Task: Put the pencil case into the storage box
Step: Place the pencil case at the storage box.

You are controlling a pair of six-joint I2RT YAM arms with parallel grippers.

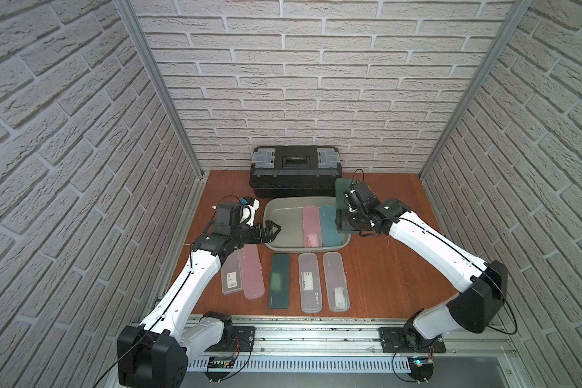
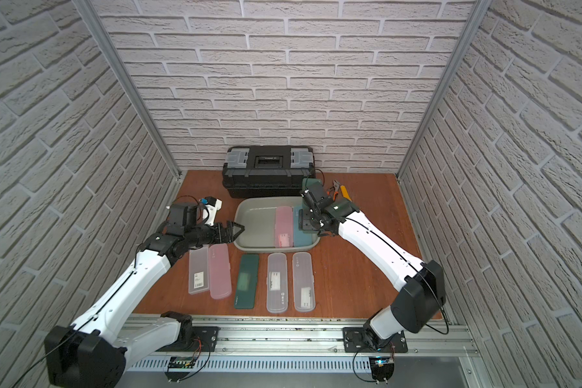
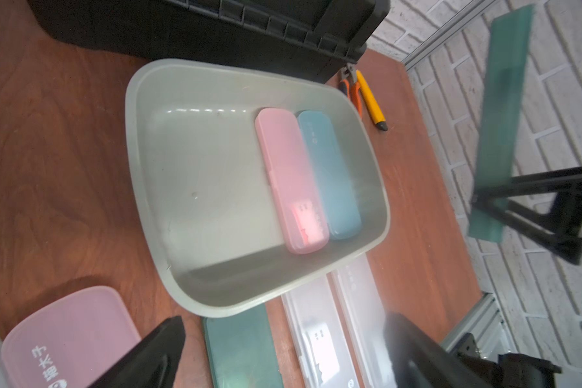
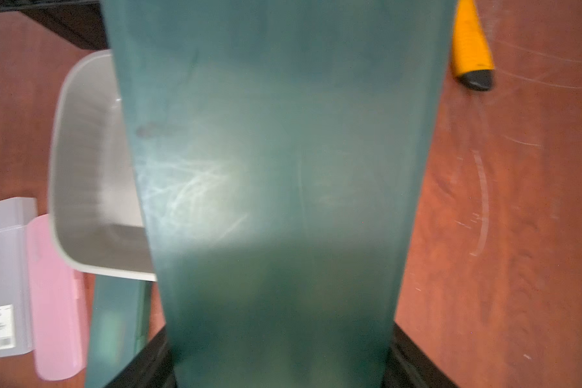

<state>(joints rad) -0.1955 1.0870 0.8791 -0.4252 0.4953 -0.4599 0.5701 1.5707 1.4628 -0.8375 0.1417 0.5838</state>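
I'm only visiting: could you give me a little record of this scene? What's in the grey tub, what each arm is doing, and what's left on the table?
in box: pink case and blue case, side by side
right jaws: shut on green case, raised by the box's right rim
left jaws: open, empty, at the box's left rim
on table: row of five cases in front of the box
behind box: toolbox

Black toolbox (image 1: 296, 169), pliers (image 3: 349, 74), yellow knife (image 3: 370, 100)
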